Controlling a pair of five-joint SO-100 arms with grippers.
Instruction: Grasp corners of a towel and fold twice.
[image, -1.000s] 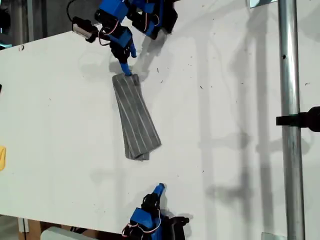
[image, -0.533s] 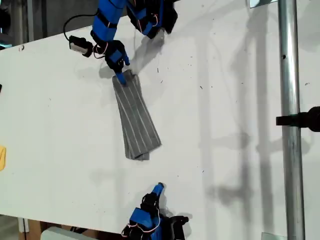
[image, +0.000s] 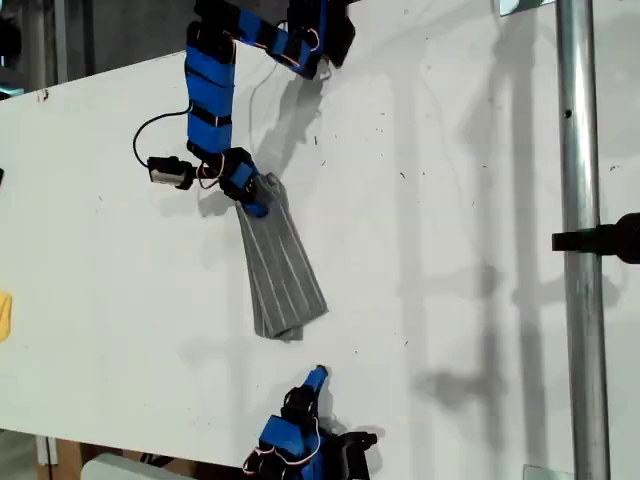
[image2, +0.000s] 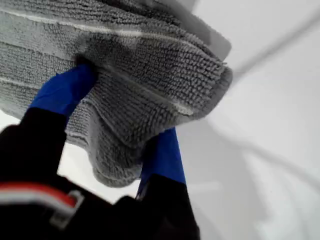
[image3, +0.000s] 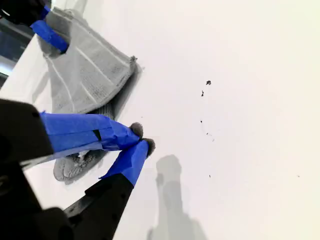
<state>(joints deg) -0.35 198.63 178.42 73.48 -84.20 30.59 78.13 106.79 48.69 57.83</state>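
On the white table (image: 450, 300), the towel (image: 284, 270) lies as a narrow folded strip of several layers, running from mid-table toward the exterior view's lower edge. The first gripper (image: 250, 196) pinches the strip's far end; the first wrist view shows both blue fingers (image2: 162, 152) closed on bunched layers of grey cloth, lifted slightly. The second gripper (image3: 140, 142) rests near the strip's other end, its tips together and empty, apart from the fabric. Judged from the layering, one fold appears complete; the second fold, bringing the held end across to the free end, appears to remain.
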